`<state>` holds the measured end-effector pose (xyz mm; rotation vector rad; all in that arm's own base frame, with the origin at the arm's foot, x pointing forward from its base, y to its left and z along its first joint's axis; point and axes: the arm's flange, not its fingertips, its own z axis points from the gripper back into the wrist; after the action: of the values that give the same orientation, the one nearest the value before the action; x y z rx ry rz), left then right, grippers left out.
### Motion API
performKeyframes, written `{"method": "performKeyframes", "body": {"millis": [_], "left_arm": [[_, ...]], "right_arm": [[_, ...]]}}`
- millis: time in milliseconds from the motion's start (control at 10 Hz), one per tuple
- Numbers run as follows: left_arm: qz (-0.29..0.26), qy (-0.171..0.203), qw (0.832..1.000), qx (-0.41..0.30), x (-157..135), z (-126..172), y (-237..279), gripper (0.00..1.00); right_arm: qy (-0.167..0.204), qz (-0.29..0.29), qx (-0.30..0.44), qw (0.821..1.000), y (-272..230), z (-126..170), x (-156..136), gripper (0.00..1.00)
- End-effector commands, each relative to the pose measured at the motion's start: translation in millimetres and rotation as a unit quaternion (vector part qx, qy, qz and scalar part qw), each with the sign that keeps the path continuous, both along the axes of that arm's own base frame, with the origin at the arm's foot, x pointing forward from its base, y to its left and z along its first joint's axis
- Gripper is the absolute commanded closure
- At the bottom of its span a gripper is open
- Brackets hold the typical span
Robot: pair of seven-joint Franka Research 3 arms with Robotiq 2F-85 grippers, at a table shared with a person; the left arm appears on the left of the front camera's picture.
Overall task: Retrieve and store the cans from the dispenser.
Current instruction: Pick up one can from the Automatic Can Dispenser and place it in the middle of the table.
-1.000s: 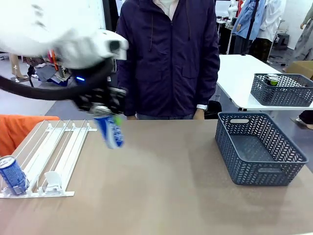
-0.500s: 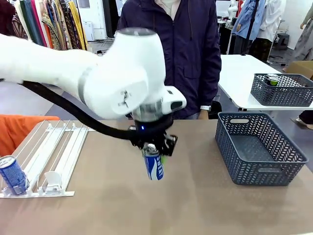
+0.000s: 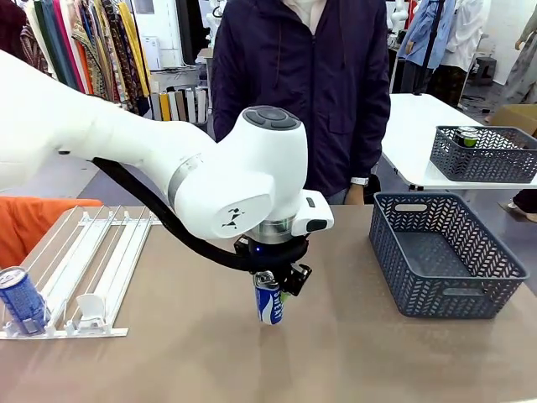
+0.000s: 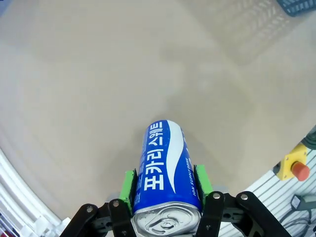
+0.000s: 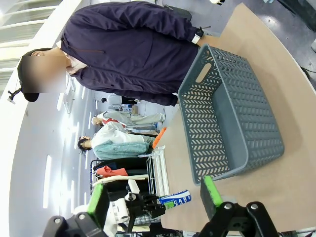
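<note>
My left gripper (image 3: 269, 295) is shut on a blue can with white lettering (image 3: 268, 307), held top-up low over the middle of the table. In the left wrist view the green pads (image 4: 129, 185) clamp the can (image 4: 167, 170) on both sides. A second blue can (image 3: 21, 300) stands at the near left end of the white dispenser (image 3: 105, 256). My right gripper (image 5: 154, 196) is open and holds nothing. It looks across the table at the grey basket (image 5: 232, 118) and the held can (image 5: 175, 200).
The grey perforated basket (image 3: 445, 264) stands on the right of the table with nothing in it. A person in a dark jacket (image 3: 302, 92) stands at the far edge. On a white table behind, another basket (image 3: 484, 154) holds a can (image 3: 466, 136).
My left arm has carried the blue can rightward from near the dispenser to the table's middle and lowered it. The can has gone from tilted to upright.
</note>
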<state>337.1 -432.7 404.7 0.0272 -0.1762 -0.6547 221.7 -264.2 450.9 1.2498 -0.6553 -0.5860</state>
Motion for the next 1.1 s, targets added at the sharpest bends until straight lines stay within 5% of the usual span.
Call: {"method": "performKeyframes", "body": {"millis": [0, 300, 500, 1000], "left_arm": [[0.003, -0.005, 1.0, -0.002, 9, 1, -8, 1.0], [0.023, 0.01, 1.0, 0.001, 13, 1, -12, 1.0], [0.031, 0.007, 0.999, 0.0, 14, 0, -12, 0.0], [0.083, -0.019, 0.996, -0.03, 6, 37, 11, 0.0]], "right_arm": [[-0.011, 0.003, -0.008, 1.0, -2, 1, 0, 0.0], [-0.011, 0.003, -0.008, 1.0, -2, 1, 0, 0.0], [-0.011, 0.003, -0.008, 1.0, -2, 1, 0, 0.0], [-0.011, 0.003, -0.008, 1.0, -2, 1, 0, 0.0]]}}
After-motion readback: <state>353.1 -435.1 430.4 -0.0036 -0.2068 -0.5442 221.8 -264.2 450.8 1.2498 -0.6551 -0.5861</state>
